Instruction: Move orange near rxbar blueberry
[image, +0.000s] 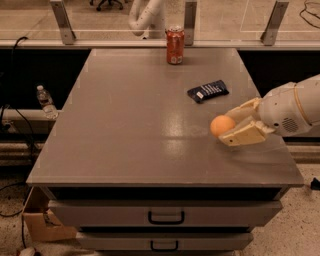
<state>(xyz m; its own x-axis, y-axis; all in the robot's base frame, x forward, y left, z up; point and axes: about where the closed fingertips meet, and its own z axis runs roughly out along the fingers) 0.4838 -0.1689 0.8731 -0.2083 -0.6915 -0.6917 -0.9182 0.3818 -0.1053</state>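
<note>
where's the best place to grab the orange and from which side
Across its widest middle, from the right of the camera view, as the gripper does: the orange is round and smooth, so fingers on opposite sides keep it centred, and the rxbar blueberry lies clear behind.

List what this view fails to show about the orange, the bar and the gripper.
Camera view only:
- The orange: its right side is covered by the fingers of the gripper, which sits near the table's right edge, shut on it. How far it is held above the table cannot be told.
- The rxbar blueberry: its white lettering is too small to read.
- The arm: cut off by the right edge.
</note>
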